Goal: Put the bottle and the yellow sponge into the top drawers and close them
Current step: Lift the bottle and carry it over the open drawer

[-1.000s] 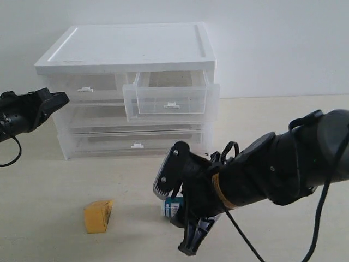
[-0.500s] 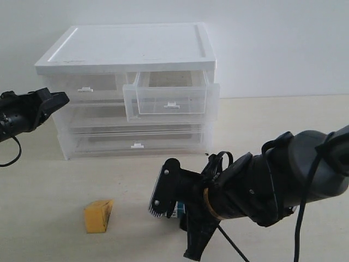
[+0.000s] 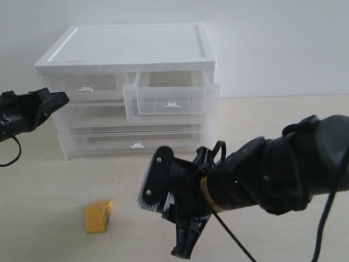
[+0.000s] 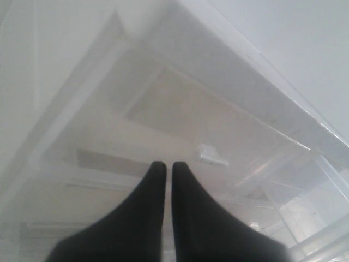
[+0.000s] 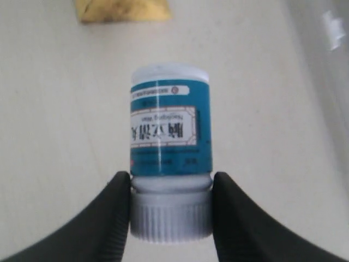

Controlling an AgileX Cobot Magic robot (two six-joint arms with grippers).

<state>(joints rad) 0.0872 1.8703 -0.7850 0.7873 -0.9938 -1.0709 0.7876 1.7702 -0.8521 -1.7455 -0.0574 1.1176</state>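
Observation:
The bottle (image 5: 170, 147) is held just off the table, white cap toward my right gripper (image 5: 170, 180), whose fingers press the cap from both sides. In the exterior view that gripper (image 3: 166, 210) hides the bottle. The yellow sponge (image 3: 98, 216) lies on the table to the left of it and shows again in the right wrist view as the sponge (image 5: 122, 10) beyond the bottle. The right top drawer (image 3: 170, 95) stands pulled out; the left top drawer (image 3: 87, 84) is pushed in. My left gripper (image 3: 57, 99) hovers shut and empty in front of that left drawer.
The white drawer cabinet (image 3: 128, 49) stands at the back against the wall, with two full-width drawers below the top pair. A small white handle tab (image 4: 212, 155) shows just beyond the left fingertips (image 4: 158, 170). Bare table spreads to the right of the cabinet.
My right gripper has moved slightly left and up with the bottle and its fingers have come in against the cap. The left arm, the sponge and the drawers have stayed put.

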